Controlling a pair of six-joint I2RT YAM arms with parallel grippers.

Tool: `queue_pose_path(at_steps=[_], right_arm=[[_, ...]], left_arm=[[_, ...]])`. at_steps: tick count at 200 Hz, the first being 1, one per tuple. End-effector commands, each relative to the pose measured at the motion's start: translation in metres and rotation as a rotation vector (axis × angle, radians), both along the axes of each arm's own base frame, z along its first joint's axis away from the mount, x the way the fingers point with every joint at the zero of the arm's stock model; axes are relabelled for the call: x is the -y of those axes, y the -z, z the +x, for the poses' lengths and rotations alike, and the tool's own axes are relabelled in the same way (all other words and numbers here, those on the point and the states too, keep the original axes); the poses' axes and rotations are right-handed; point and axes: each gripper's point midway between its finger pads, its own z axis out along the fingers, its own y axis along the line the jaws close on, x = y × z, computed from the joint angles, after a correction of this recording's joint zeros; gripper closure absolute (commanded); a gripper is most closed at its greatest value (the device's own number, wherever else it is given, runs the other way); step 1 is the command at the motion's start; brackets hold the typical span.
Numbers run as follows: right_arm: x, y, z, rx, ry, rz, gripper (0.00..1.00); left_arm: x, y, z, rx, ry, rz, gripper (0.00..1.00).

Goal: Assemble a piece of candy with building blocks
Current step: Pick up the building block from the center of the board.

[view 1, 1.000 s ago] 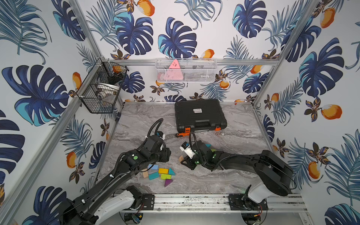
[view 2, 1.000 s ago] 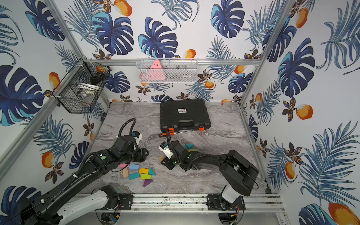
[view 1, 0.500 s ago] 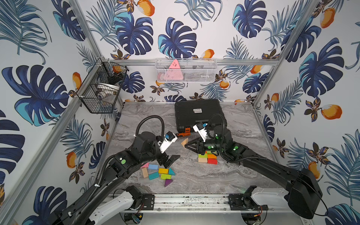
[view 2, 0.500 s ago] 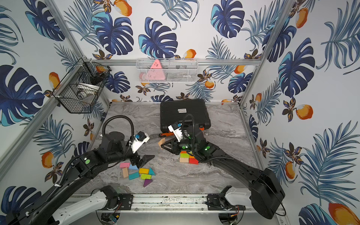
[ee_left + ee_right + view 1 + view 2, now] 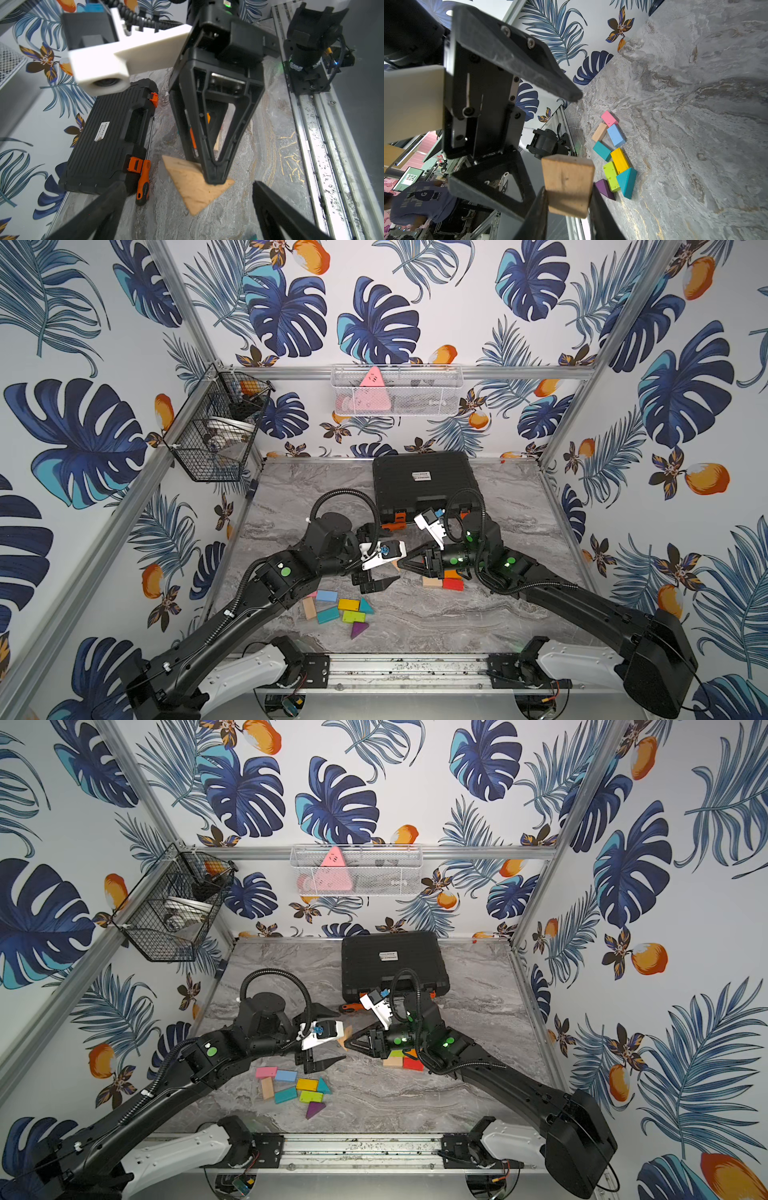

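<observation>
Now pinches the wood triangle (image 5: 566, 180) in the right gripper (image 5: 402, 563), raised up and back from the cluster (image 5: 340, 612), faces a left gripper (image 5: 189, 185) just sprung wide and empty, so looks handed over for placing.

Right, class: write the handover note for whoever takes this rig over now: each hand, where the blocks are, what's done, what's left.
Left hand: open, empty.
Right hand: shut on a plain wooden triangle, held above the table.
Blocks: a coloured cluster lies flat beside the left arm; a red block and a wooden block lie under the right arm.
Done: triangle lifted; no clear candy shape yet.
To do: place the triangle, then finish the candy.
</observation>
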Motion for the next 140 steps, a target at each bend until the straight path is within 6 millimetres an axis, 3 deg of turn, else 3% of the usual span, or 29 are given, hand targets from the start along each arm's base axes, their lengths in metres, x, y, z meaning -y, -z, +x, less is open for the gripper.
queue_pose_path(at_steps=[1,62,140], right_arm=[[-0.001,-0.003,-0.003,-0.011,-0.012,0.016,0.76],[-0.003,-0.001,-0.006,-0.035,-0.030,0.020,0.76],[-0.005,0.007,-0.006,-0.066,-0.038,0.010,0.76]], left_arm=[[0.007,0.002,-0.010,0.029,0.088,0.008,0.02],[0.013,0.022,-0.005,0.073,0.084,0.107,0.05],[0.018,0.023,0.005,0.187,0.050,0.150,0.16]])
